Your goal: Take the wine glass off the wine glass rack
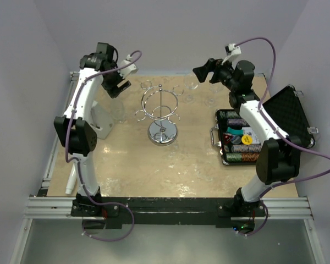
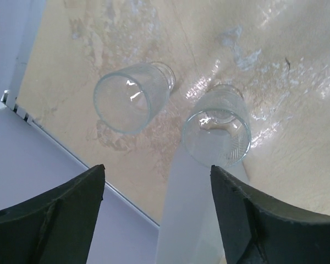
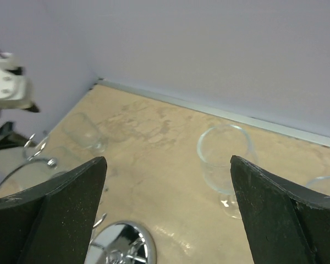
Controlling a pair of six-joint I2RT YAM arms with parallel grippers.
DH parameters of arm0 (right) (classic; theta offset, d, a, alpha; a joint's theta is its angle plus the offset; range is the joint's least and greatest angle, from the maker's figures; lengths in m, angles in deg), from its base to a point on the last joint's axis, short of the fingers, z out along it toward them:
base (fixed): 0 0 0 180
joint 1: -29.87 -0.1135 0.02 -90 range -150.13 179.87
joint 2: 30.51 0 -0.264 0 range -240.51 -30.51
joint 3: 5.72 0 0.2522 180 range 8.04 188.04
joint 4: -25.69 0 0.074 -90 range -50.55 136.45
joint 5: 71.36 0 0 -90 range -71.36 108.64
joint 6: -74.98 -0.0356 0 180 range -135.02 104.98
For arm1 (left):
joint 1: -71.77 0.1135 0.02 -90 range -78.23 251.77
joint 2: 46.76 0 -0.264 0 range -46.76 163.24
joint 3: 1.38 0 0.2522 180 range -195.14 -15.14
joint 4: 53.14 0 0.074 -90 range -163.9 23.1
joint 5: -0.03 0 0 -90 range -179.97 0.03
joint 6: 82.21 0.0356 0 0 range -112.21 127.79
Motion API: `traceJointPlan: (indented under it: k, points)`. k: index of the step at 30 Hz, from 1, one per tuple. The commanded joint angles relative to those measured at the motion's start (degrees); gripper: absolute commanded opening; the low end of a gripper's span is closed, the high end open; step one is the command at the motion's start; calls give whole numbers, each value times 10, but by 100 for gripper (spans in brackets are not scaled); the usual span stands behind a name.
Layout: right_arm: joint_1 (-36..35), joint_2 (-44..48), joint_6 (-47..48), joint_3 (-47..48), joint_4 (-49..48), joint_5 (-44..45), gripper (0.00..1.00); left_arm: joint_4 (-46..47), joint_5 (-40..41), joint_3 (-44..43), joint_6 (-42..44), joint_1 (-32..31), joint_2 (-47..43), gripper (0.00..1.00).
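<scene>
Two wine glasses (image 2: 133, 96) stand upright | wine glass rack (image 1: 163, 113) pole vertical | left gripper (image 2: 158, 168), right gripper (image 3: 168, 159) wide, empty

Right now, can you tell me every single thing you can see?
wine glass rack: one, shiny silver, middle of the table, no glass seen hanging on it
wine glasses: four that I can make out, clear, standing on the table; this one and another below the left gripper, two ahead of the right gripper
case: one, black, open, right side
chips: many, mixed colours, rows inside the case
white block: one, left side
table: one, beige
left gripper: black, open, empty
right gripper: black, open, empty
</scene>
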Motion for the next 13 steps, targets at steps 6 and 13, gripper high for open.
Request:
traceJointPlan:
  k: [6, 13]
  points:
    - [3, 51, 57, 104, 196, 343, 99, 246, -77, 143, -164, 86, -185, 100]
    - [3, 51, 77, 133, 249, 413, 98, 390, -90, 284, -252, 140, -285, 100]
